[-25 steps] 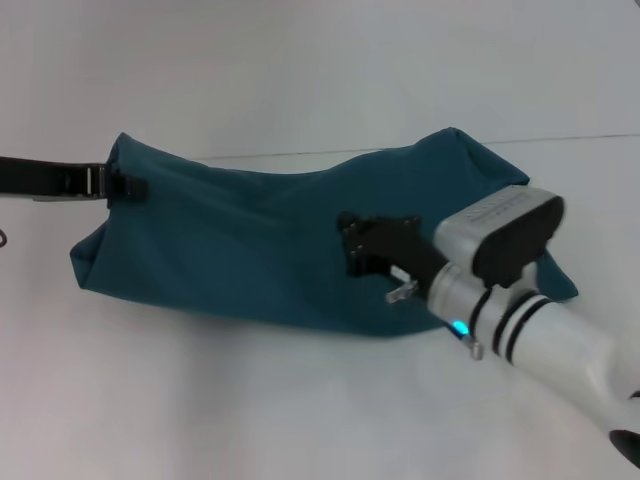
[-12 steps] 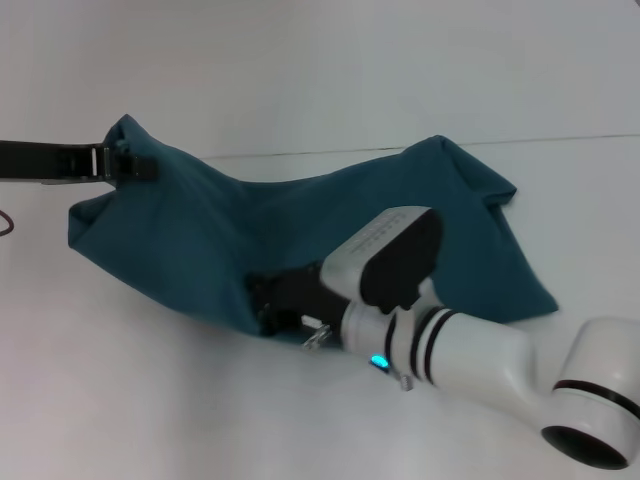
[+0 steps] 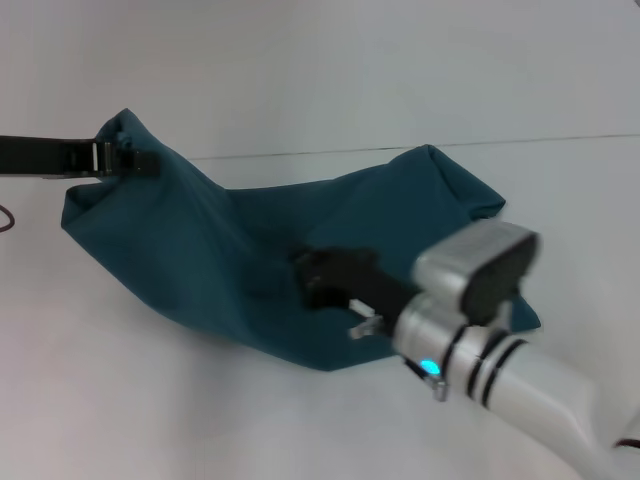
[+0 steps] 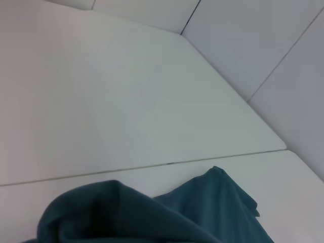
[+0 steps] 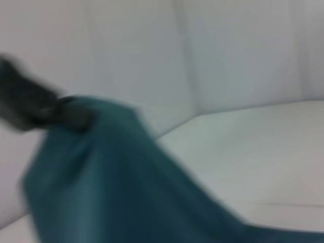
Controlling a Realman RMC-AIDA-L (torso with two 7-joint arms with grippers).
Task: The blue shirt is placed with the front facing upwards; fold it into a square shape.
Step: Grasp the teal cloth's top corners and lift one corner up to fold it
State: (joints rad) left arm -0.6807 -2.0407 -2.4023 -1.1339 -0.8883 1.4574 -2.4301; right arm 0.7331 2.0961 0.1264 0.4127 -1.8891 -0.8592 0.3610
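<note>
The blue shirt (image 3: 200, 250) lies bunched on the white table, plain teal side showing, no print in sight. My left gripper (image 3: 130, 160) is shut on its far left corner and holds that corner lifted. My right gripper (image 3: 310, 280) is at the middle of the shirt, shut but empty, and a ridge of cloth runs down from the left gripper. The shirt also shows in the left wrist view (image 4: 152, 217) and the right wrist view (image 5: 126, 192), where the left gripper (image 5: 76, 116) appears blurred at the cloth's top.
The white table (image 3: 150, 400) extends in front of and to the left of the shirt. A seam (image 3: 560, 140) crosses the table behind the shirt. A dark cable (image 3: 5, 220) shows at the left edge.
My right gripper swung left and toward me over the cloth, then back right. The shirt's right corner drew inward and its lower edge shifted. The left gripper rose slightly.
</note>
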